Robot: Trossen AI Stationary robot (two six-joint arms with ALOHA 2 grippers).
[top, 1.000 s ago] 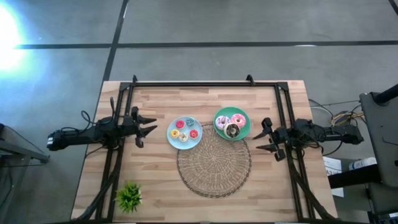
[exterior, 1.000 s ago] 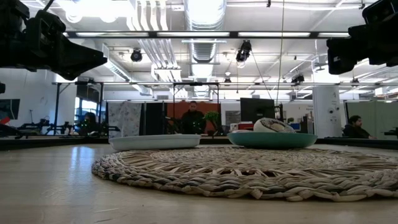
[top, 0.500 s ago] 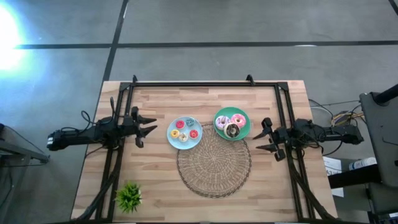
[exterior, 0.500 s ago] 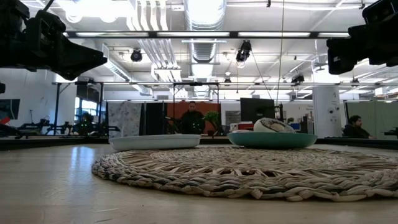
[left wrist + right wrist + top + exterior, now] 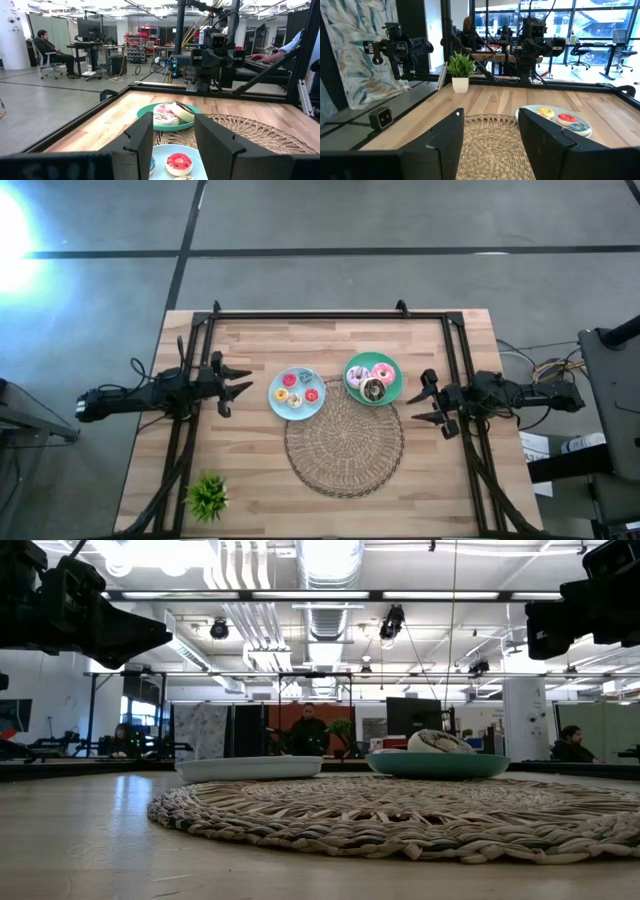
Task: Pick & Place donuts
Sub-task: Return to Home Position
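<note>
Several small donuts lie on a pale blue plate (image 5: 277, 397): red (image 5: 311, 395), pink (image 5: 290, 380), yellow (image 5: 283, 394), cream and blue ones. Larger pink-glazed and chocolate (image 5: 374, 389) donuts lie on a green plate (image 5: 396, 384). My left gripper (image 5: 243, 383) hovers open left of the blue plate. My right gripper (image 5: 418, 406) hovers open right of the green plate. Both are empty. The left wrist view shows the red donut (image 5: 178, 162) and the green plate (image 5: 145, 111).
A round woven mat (image 5: 344, 440) lies in the table's middle, both plates resting on its far edge. A small green plant (image 5: 208, 497) stands at the near left corner. Black frame rails (image 5: 330, 315) run along the far, left and right sides. People sit in the room beyond.
</note>
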